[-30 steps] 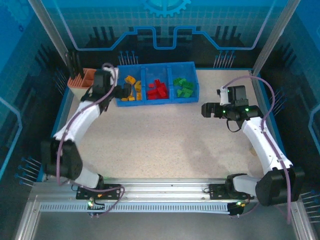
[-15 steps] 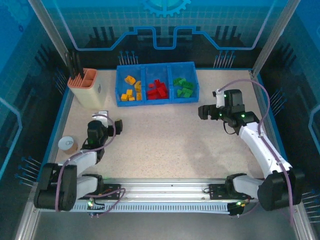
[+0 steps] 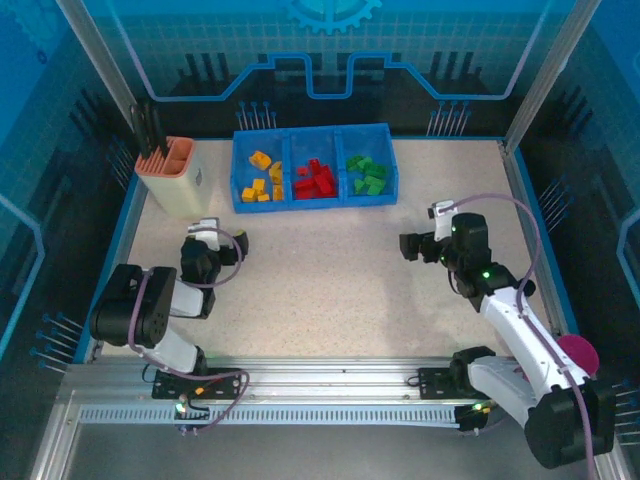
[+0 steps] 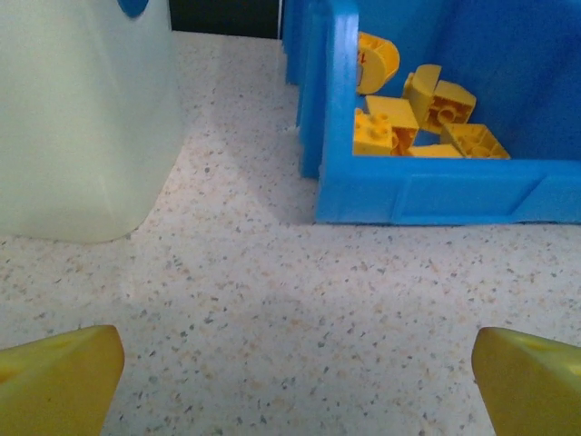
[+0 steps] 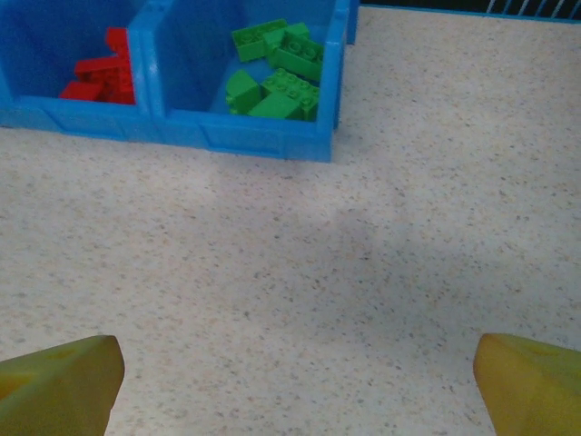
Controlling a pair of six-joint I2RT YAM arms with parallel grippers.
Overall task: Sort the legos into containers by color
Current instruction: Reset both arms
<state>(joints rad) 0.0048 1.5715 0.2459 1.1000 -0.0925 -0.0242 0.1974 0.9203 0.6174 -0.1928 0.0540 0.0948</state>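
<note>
The bright-blue tray (image 3: 316,205) stands at the back middle of the table. Its left compartment holds yellow-orange legos (image 3: 262,181), the middle one red legos (image 3: 314,179), the right one green legos (image 3: 367,173). My left gripper (image 3: 234,246) is open low over the table, in front of the tray's left end. In the left wrist view the open left gripper (image 4: 298,381) has bare table between its fingers, with yellow legos (image 4: 392,127) ahead. My right gripper (image 3: 408,245) hovers open, right of centre. Its wrist view shows the right gripper (image 5: 298,381) empty, green legos (image 5: 277,82) and red legos (image 5: 100,77) beyond.
A salmon-orange holder (image 3: 170,176) with dark tools stands at the back left, close to the tray's left end; it is the pale wall (image 4: 77,118) in the left wrist view. A magenta cup (image 3: 578,352) sits near the right arm's base.
My left arm pulled back from the tray's yellow compartment and folded at the left side. The right gripper stayed about where it was. Both grippers stay open.
</note>
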